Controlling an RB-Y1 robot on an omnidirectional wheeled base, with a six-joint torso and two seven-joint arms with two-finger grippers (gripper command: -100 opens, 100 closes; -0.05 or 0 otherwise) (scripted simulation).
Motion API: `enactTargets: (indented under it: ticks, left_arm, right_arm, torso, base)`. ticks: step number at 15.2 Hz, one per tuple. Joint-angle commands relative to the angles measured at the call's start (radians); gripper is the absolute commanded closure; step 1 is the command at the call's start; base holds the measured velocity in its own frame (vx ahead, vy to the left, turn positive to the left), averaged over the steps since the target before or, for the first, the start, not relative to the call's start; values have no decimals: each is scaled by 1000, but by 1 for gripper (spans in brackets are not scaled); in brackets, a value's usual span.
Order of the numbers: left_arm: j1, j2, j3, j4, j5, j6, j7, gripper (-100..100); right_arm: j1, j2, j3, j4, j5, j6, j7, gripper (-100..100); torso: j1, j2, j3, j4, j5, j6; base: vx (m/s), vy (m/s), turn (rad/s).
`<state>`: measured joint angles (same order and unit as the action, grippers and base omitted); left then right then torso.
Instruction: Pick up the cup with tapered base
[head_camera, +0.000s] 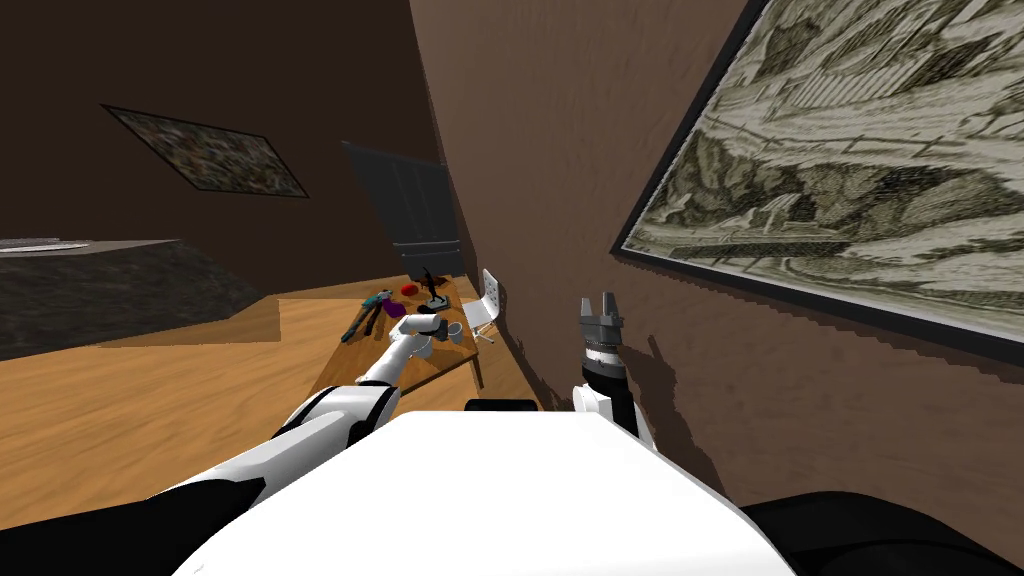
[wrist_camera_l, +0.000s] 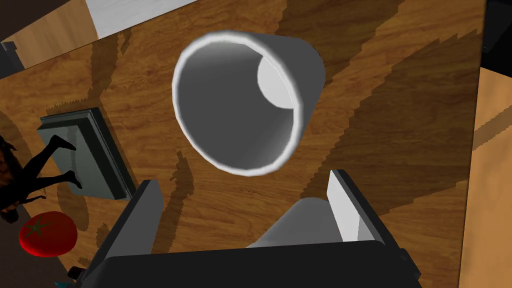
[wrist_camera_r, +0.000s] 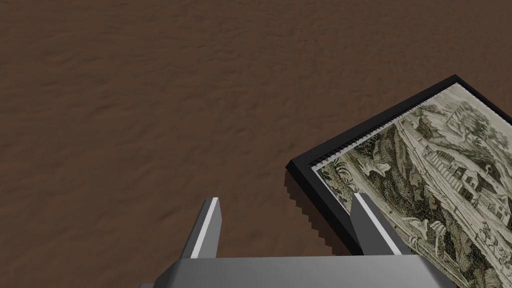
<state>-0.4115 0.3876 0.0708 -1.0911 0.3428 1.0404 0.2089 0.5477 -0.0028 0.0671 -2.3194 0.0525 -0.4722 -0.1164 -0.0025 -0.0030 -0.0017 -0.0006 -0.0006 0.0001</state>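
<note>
The left arm is reaching out over the table (head_camera: 440, 365). The left gripper (wrist_camera_l: 244, 182) is hanging above the wood with its fingers (wrist_camera_l: 145, 220) spread wide apart, and it is gripping nothing. The cup (wrist_camera_l: 240, 100) is standing upright on the table just past the fingertips. It is clear of both fingers and not yet between them. It is grey with a pale rim, and its walls are narrowing down to a small light bottom that is showing through the open mouth. The mouth is facing the hand.

A second grey rounded thing (wrist_camera_l: 300, 222) is lying low between the fingers, just beside one of them. The gripper's body is partly hiding it, so I cannot tell what it is.

In the head view the cup is sitting on the right part of the table, near the right edge. A black figurine (wrist_camera_l: 30, 175) is posing on a grey base (wrist_camera_l: 85, 150) farther along the table. A red tomato (wrist_camera_l: 47, 233) is lying just beside that base, to its left. Some tools (head_camera: 365, 315) are lying at the far left of the table, well apart from the cup. A white chair (head_camera: 483, 310) is standing at the table's right side.

The right gripper (wrist_camera_r: 287, 198) is being held up at the right, near the robot and well apart from the table. Its fingers are standing parted, with nothing between them.
</note>
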Motion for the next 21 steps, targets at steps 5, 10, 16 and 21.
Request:
enactTargets:
  ticks: [5,10,16,21]
  left_arm:
    - [-55,-1,7,108,23,117,-1,-100]
    - [-84,-3,11,165,34,187,-1,-100]
    - [-107,-6,16,214,42,248,-1,-100]
    - [-94,-22,16,245,34,208,-7,-100]
  right_arm:
    - [0,0,0,0,0,0,0,0]
    - [0,0,0,0,0,0,0,0]
    - [0,0,0,0,0,0,0,0]
    - [0,0,0,0,0,0,0,0]
  torso:
    - [1,0,0,0,0,0]
    - [2,0,0,0,0,0]
    - [3,0,0,0,1,0]
    - [3,1,1,0,1,-1]
  base:
    - [49,-13,-34]
    - [51,-2,-33]
    - [49,10,-19]
    - [26,10,-6]
